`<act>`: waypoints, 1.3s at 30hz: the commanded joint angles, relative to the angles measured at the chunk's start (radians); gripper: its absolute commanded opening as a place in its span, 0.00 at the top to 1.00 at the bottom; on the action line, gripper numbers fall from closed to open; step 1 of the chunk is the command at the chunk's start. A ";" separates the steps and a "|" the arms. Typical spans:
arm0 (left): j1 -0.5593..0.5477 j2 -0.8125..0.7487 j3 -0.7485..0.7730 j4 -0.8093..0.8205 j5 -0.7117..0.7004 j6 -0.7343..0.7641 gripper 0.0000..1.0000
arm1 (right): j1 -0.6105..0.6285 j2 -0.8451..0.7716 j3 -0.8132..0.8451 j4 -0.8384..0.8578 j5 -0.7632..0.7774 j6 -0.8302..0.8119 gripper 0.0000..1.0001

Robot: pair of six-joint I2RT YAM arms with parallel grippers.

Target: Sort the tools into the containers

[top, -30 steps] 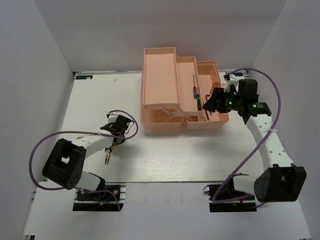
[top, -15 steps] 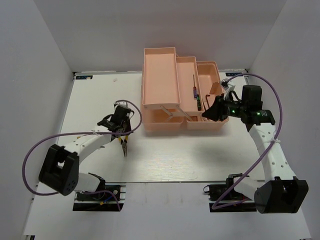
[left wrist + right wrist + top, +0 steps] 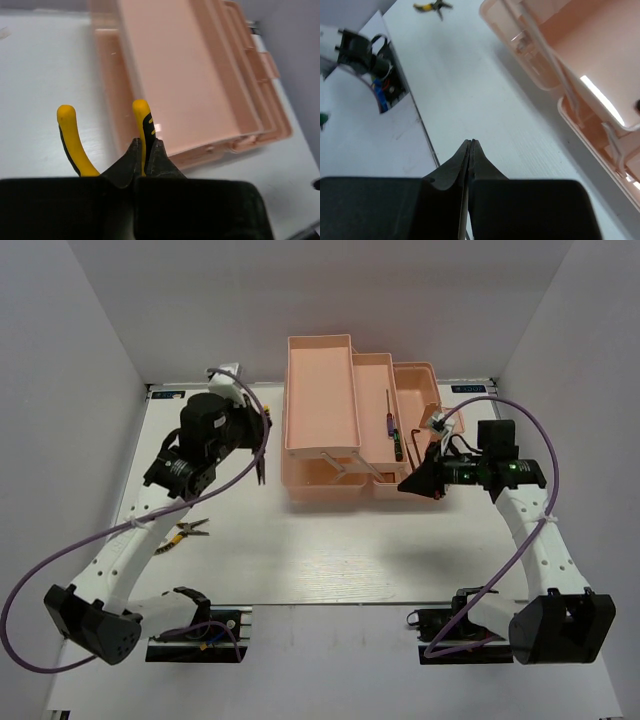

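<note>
Yellow-handled pliers (image 3: 142, 118) are grasped in the clenched left pincer (image 3: 145, 150) beside the toolbox (image 3: 320, 400), small tools (image 3: 392, 430) are lodged in its middle tray, orange-handled pliers (image 3: 187, 531) lie unsorted on the tabletop (image 3: 350, 560), and the right pincer (image 3: 470, 146) is clenched on nothing.

Top view: bright, even, diffuse light from overhead, w/ only a soft shadow on the table (image 3: 340, 550) along the near edge of the toolbox (image 3: 320, 410); sharp throughout, no glare. Left wrist cam: toolbox smeared & soft, esp. the far end, while the yellow-handled pliers (image 3: 141, 115) look fairly crisp; foreground near-black. Right wrist cam: hot white glare strip inside the toolbox, far pliers (image 3: 434, 6) blurry, table grain up close in focus.
</note>
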 commanded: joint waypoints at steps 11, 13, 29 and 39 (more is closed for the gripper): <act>-0.014 0.374 0.390 0.337 0.439 -0.004 1.00 | 0.120 0.048 -0.015 -0.194 -0.057 -0.315 0.95; -0.014 0.432 0.423 0.307 0.373 0.005 1.00 | 0.137 0.049 -0.021 -0.191 -0.053 -0.311 0.93; -0.014 0.413 0.419 0.219 0.209 0.083 0.29 | 0.177 0.037 -0.081 -0.044 0.136 -0.200 0.47; 0.028 -0.029 -0.189 -0.110 -0.528 -0.274 0.24 | 0.175 -0.009 -0.116 0.022 0.231 -0.137 0.46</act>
